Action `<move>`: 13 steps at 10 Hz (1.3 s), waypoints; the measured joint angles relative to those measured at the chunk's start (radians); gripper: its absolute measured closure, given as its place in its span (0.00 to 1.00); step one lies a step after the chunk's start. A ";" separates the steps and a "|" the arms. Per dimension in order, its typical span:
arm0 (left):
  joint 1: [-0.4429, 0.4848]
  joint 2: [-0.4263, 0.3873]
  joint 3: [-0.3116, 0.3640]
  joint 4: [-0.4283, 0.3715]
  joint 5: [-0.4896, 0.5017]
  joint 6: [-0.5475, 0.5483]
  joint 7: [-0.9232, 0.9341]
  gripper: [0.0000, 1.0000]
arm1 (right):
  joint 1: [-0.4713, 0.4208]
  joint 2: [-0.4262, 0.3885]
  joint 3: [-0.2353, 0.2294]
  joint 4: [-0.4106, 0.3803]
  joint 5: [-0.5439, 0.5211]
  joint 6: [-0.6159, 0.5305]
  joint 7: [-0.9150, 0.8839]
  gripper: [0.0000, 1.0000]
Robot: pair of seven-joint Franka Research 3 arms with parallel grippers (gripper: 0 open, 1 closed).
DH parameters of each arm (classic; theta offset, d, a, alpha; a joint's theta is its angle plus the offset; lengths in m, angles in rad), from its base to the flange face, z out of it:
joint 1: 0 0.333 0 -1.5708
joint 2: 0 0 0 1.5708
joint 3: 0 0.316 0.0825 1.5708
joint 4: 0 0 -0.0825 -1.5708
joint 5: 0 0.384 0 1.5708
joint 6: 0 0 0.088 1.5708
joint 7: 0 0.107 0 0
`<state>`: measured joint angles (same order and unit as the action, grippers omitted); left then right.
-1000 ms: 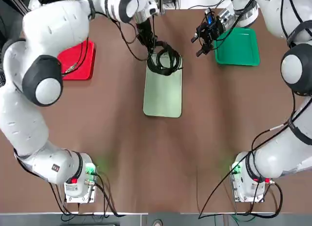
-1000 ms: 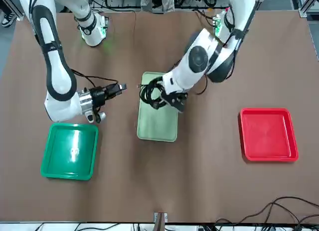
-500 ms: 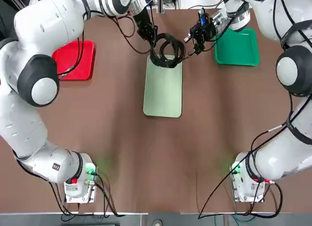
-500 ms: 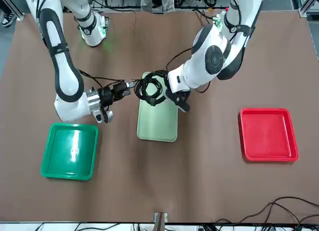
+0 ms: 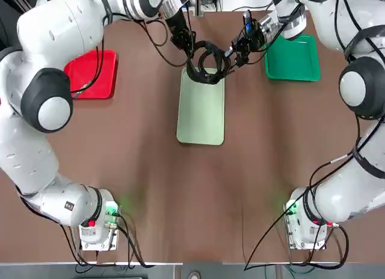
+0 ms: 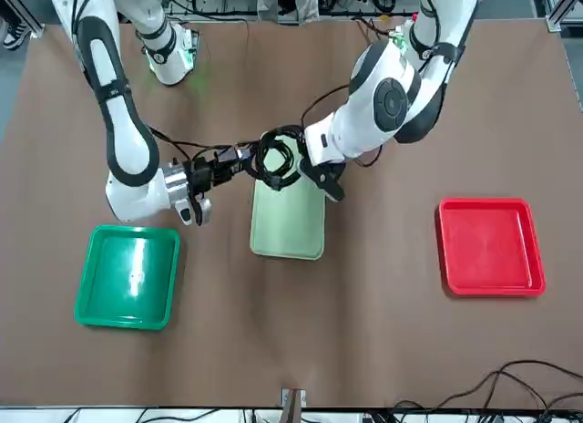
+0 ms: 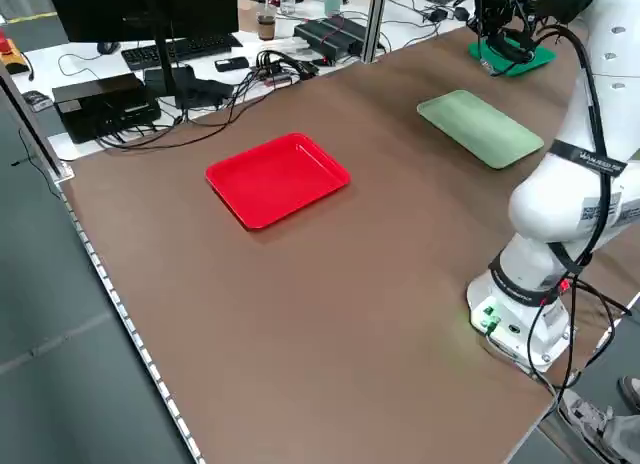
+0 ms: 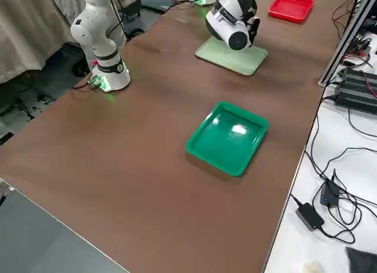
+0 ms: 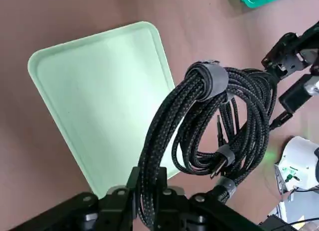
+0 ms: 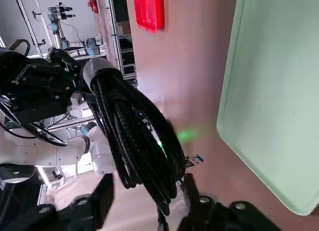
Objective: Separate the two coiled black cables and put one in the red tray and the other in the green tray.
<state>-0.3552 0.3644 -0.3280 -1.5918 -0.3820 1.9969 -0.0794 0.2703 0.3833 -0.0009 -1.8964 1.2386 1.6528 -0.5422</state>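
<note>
Two coiled black cables [image 9: 256,116], seen mid-handling between my two arms. Both are bundled together above the far end of the pale mint-green tray [image 5: 201,116], clear of the desk [image 5: 138,177]. The loops overlap so closely that I cannot tell where one cable ends and the other begins.

Left gripper [image 9: 148,191]: above the far part of the desk, at the left of the bundle in the top view. My fingers here are pinching a thick strand of the cables, which passes upright between them. Grey bands [image 9: 217,80] wrap the loops, and a metal plug [image 9: 218,166] shows among them.

Right gripper [image 10: 149,196]: at the opposite side of the same bundle, facing my left one. My fingers here are spread, with the lower end of the loops reaching between them; a gap shows beside the cables. A second plug [image 10: 194,160] projects from the loops near one fingertip.

Surroundings: the red tray [image 6: 492,245] lies toward the far left of the desk, partly covered by my left arm in the top view. The green tray [image 6: 127,277] lies at the far right, with part of my right arm crossing over its corner in the same view. Neither tray holds a cable. The mint-green tray lies between them. Beyond the desk, the left side view shows a monitor [image 7: 130,4] and a keyboard [image 7: 180,52].
</note>
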 joint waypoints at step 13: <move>0.002 -0.002 0.001 0.010 -0.003 0.001 -0.005 0.84 | 0.018 0.003 -0.005 -0.001 -0.003 0.025 -0.001 0.84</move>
<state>-0.3534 0.3624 -0.3270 -1.5822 -0.3849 1.9982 -0.0849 0.2886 0.3858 -0.0056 -1.8969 1.2359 1.6778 -0.5430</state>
